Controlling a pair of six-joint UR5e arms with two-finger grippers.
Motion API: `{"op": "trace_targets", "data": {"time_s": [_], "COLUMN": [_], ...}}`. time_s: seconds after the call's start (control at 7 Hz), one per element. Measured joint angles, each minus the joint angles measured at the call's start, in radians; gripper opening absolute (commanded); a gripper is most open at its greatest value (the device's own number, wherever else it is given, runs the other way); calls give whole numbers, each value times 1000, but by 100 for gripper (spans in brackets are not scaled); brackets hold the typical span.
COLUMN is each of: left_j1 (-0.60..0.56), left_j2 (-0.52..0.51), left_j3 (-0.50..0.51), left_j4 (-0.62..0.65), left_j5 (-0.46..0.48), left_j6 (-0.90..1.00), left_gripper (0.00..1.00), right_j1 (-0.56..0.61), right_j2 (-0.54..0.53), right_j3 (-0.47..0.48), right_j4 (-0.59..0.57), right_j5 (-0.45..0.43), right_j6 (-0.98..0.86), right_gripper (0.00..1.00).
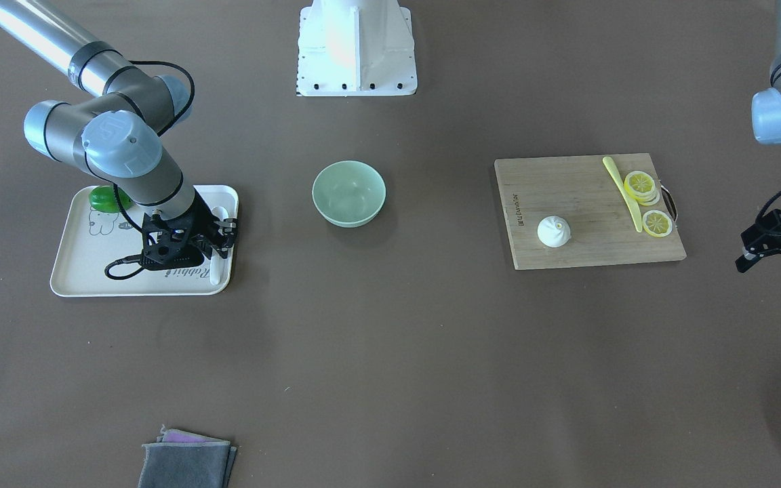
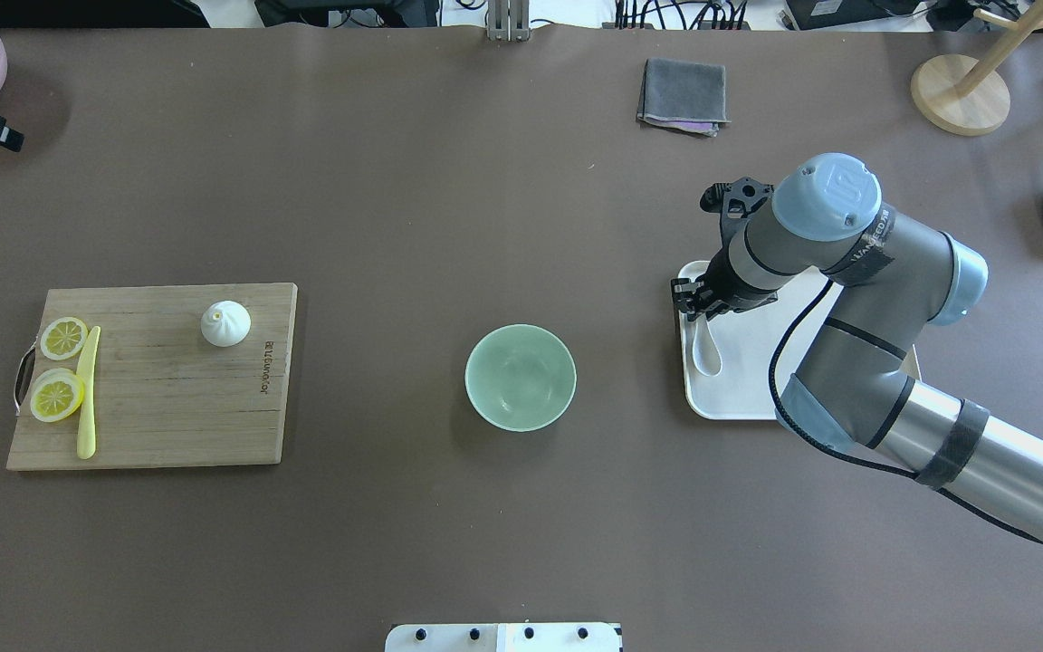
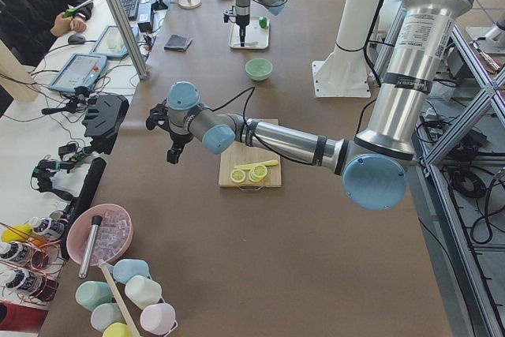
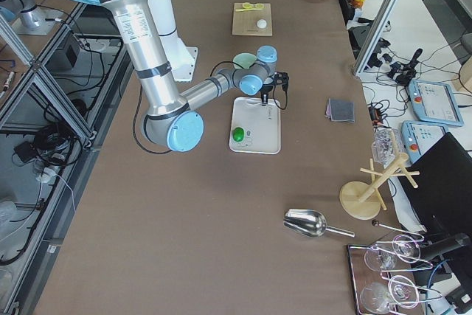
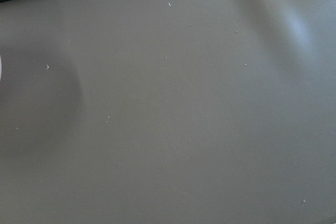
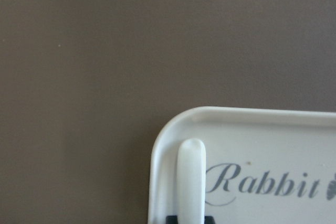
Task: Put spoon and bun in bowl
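Observation:
The white spoon point(image 1: 222, 215) lies along the edge of a white tray point(image 1: 92, 264); its scoop shows in the overhead view point(image 2: 708, 351). My right gripper point(image 1: 217, 240) is down over it. In the right wrist view the spoon's handle point(image 6: 191, 182) runs between two dark fingertips, and the gripper is still closing on the spoon, which rests on the tray. The mint-green bowl point(image 1: 348, 193) stands empty mid-table. The white bun point(image 1: 554, 231) sits on a wooden board point(image 1: 580, 203). My left gripper point(image 1: 777, 268) hangs open and empty beyond the board's far end.
A yellow knife point(image 1: 624, 193) and lemon slices point(image 1: 640, 184) lie on the board. A green item point(image 1: 109, 198) sits on the tray under my right arm. A folded grey cloth point(image 1: 187, 461) lies at the operators' edge. The robot base point(image 1: 356, 47) stands behind the bowl.

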Motion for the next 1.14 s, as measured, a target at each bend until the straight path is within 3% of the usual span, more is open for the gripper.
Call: {"op": "trace_targets", "data": {"time_s": [0.29,0.57,1.14], "left_j1": [14,104,408], "left_j2": [-25,-41,10], "left_j3": [-3,-15,-115], "left_j4": [0,-57,-150], "left_j5": [0,12,191], "left_j6": [-47,-171,-464], "left_gripper": [98,98,97], "right_j1": [35,92,80], "right_j2": [2,13,126], "right_j3": [25,60,62], "right_j4": [-6,-16,-53], "right_j5": [33,107,112], "right_j6": [-1,1,73], "right_gripper": [0,0,0]}}
